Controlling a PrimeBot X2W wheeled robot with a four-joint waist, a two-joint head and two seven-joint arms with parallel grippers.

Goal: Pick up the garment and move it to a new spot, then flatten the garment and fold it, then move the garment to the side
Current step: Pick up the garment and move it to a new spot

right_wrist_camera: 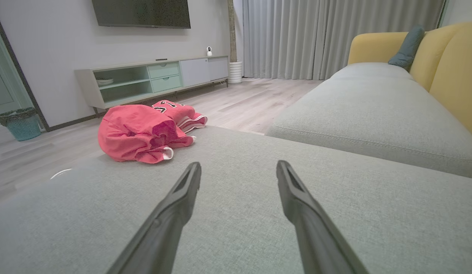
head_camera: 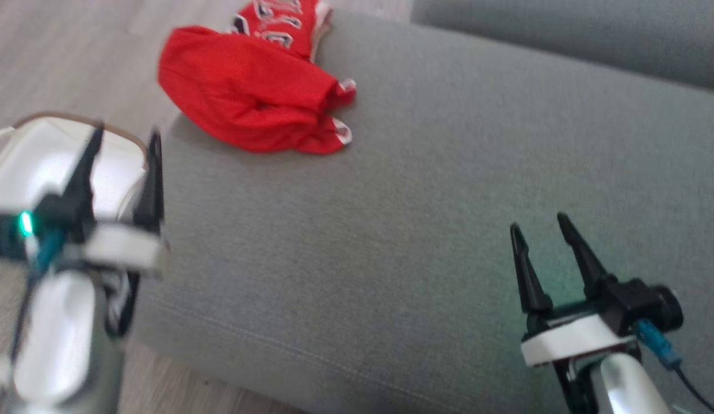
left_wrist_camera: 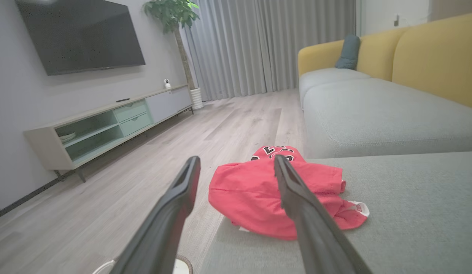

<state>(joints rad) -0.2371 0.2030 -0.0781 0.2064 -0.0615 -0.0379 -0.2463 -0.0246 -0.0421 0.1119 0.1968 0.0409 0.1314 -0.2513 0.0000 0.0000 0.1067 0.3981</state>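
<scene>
Clearly crumpled, the red garment [head_camera: 253,103] lies at about 11 o'clock on the grey sofa cushion [head_camera: 426,190], with one side overhanging the cushion's corner above the wooden floor [head_camera: 75,52]. At 9 o'clock the left gripper [head_camera: 126,133], blurred, hovers beside the cushion's edge with its fingers spread wide and empty. At 4 o'clock the right gripper [head_camera: 538,222] hangs over bare cushion, well apart from the garment, its fingers likewise wide and holding nothing.

Soft, even light, faint shadows. Head view is motion-blurred, worst at the left gripper [head_camera: 126,132]; wrist views bow at edges.
</scene>
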